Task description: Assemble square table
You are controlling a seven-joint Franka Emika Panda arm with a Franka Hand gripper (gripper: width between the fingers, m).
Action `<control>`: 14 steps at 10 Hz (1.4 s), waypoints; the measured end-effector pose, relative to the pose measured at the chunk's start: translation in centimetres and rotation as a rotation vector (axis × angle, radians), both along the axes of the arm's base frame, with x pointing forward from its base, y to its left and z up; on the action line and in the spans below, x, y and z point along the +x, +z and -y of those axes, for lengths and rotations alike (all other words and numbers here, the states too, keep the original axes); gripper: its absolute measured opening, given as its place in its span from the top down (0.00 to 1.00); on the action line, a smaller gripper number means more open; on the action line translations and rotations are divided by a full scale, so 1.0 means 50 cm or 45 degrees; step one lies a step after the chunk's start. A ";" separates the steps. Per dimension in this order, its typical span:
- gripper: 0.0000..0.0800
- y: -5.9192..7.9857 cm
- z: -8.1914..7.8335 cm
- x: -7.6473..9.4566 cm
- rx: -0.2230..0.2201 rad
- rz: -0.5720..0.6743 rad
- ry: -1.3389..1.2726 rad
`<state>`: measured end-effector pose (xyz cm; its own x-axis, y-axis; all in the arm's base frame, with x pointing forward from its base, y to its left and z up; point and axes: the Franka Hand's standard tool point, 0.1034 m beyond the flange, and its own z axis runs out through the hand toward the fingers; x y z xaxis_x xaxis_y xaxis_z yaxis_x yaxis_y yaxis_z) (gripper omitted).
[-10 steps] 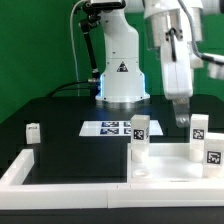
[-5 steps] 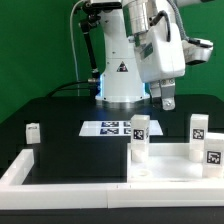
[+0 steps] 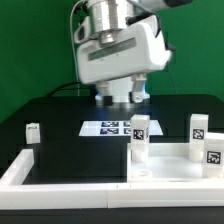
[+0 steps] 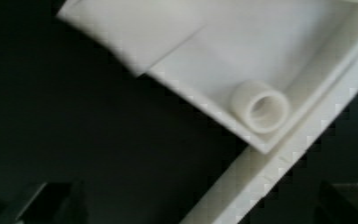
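Note:
The white square top [image 3: 168, 166] lies at the exterior view's front right, beside the rails. Three white tagged legs stand upright on it: one [image 3: 140, 136] at its left corner and two [image 3: 198, 129] [image 3: 213, 150] at the right. A fourth leg [image 3: 33, 132] stands alone on the black table at the exterior view's left. My gripper [image 3: 125, 91] hangs high over the middle, mostly hidden under the large wrist body. In the wrist view the top [image 4: 247, 60] shows a round corner socket [image 4: 265, 105]. The gripper [image 4: 194, 205] is open and empty, its dark fingers [image 4: 43, 203] wide apart.
The marker board [image 3: 108, 127] lies flat in the middle of the black table. Long white border rails [image 3: 60, 181] run along the front and the left; one rail [image 4: 261, 172] crosses the wrist view under the gripper. The arm's white base stands at the back.
The arm has swung from the exterior view's right toward the middle and farther from the camera, now filling the upper picture. The legs and the top have not moved.

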<state>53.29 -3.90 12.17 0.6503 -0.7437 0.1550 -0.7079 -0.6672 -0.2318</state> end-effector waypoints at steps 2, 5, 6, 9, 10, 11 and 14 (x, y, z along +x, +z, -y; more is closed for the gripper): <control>0.19 -0.006 0.017 -0.007 -0.099 0.020 0.213; 0.19 -0.008 0.030 -0.010 -0.183 0.024 0.460; 0.19 -0.018 0.071 -0.030 -0.242 0.008 0.624; 0.19 -0.036 0.194 -0.077 -0.279 -0.062 0.952; 0.19 -0.044 0.215 -0.084 -0.252 -0.087 0.994; 0.19 -0.042 0.217 -0.077 -0.224 -0.114 1.040; 0.19 -0.042 0.216 -0.078 -0.218 -0.121 1.023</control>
